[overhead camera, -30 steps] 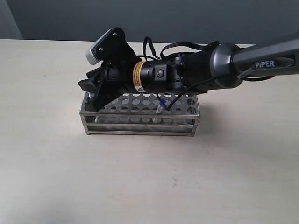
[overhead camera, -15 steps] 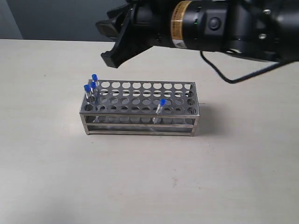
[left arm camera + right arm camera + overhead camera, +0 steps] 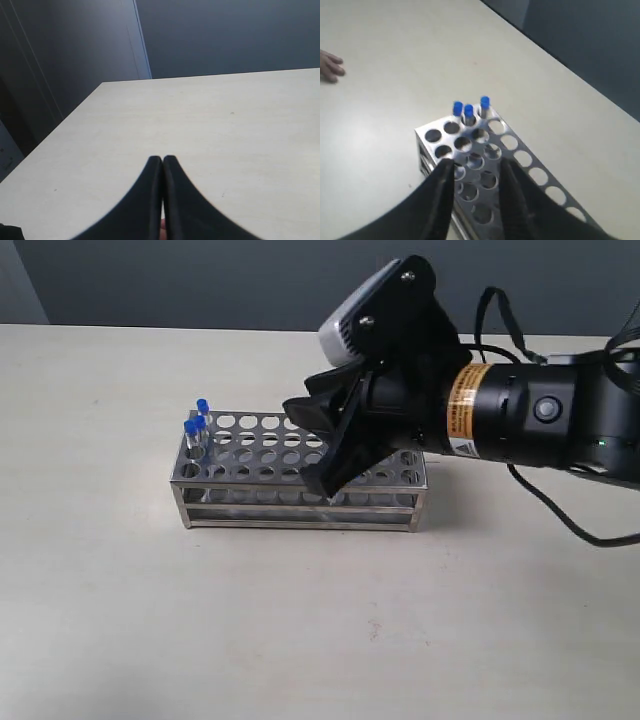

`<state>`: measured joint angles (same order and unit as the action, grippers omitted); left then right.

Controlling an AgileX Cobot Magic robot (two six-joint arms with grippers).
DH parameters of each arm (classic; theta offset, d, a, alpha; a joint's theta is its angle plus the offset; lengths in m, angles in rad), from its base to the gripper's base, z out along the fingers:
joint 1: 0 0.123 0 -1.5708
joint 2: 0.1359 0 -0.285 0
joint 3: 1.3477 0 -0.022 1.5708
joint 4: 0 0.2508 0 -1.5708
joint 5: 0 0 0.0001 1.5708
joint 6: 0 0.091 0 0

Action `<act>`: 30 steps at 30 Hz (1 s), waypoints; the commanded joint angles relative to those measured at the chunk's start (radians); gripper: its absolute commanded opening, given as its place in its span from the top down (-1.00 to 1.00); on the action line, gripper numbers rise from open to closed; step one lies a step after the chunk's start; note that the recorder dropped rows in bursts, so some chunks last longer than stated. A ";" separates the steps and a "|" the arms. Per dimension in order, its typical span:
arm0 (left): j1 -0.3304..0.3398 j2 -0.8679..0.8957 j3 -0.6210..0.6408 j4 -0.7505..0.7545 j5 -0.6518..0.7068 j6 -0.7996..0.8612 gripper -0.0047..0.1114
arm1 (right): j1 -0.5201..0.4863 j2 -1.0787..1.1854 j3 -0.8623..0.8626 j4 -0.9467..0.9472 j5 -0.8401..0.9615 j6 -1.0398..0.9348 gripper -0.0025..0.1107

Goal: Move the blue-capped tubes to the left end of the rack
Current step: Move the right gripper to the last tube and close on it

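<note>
Three tubes (image 3: 198, 422) show, clustered in the holes at the left end of the rack (image 3: 250, 487), which sits left of centre in the exterior view. They are thin and clear, with glossy blue caps that stand just above the top plate. The rack is a long box of shiny steel. Its top is pierced with rows of round holes, its sides are open, and its corners are square.

The right gripper (image 3: 312, 445) hangs over the middle of the rack and hides that stretch of holes. Its matte black fingers are released and spread apart. The right wrist view shows only the plate's holes (image 3: 443, 141) in the gap (image 3: 476, 165), with the tubes (image 3: 468, 111) well beyond the tips.

The left gripper (image 3: 162, 159) has its curved black fingers clenched tip to tip, over bare table (image 3: 225, 115).

The pale, matte table (image 3: 300, 620) lies open in front of the rack and to its left. A dark wall (image 3: 200, 280) runs along its far edge.
</note>
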<state>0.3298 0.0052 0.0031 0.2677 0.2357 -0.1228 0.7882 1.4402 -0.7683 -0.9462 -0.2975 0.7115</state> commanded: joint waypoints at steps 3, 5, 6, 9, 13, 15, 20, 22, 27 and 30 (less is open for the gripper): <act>-0.003 -0.005 -0.003 0.002 -0.002 -0.001 0.90 | -0.143 0.042 0.180 0.633 -0.391 -0.477 0.40; -0.003 -0.005 -0.003 0.002 -0.002 -0.001 0.90 | -0.165 0.062 0.226 0.693 -0.396 -0.557 0.40; -0.003 -0.005 -0.003 0.002 -0.002 -0.001 0.90 | -0.172 0.070 0.239 0.689 -0.396 -0.557 0.40; -0.003 -0.005 -0.003 0.002 -0.002 -0.001 0.90 | -0.174 0.096 0.264 0.659 -0.404 -0.542 0.40; -0.003 -0.005 -0.003 0.002 -0.002 -0.001 0.90 | -0.174 0.143 0.268 0.608 -0.489 -0.446 0.40; -0.003 -0.005 -0.003 0.002 -0.002 -0.001 0.90 | -0.174 0.169 0.268 0.607 -0.515 -0.445 0.40; -0.003 -0.005 -0.003 0.002 -0.002 -0.001 0.90 | -0.174 0.263 0.254 0.598 -0.549 -0.447 0.40; -0.003 -0.005 -0.003 0.002 -0.002 -0.001 0.90 | -0.174 0.301 0.237 0.555 -0.558 -0.447 0.40; -0.003 -0.005 -0.003 0.002 -0.002 -0.001 0.90 | -0.174 0.361 0.190 0.515 -0.564 -0.441 0.01; -0.003 -0.005 -0.003 0.002 -0.002 -0.001 0.90 | -0.174 0.394 0.154 0.528 -0.562 -0.441 -0.04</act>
<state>0.3298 0.0052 0.0031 0.2677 0.2357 -0.1228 0.6210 1.8120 -0.5922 -0.4227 -0.8472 0.2687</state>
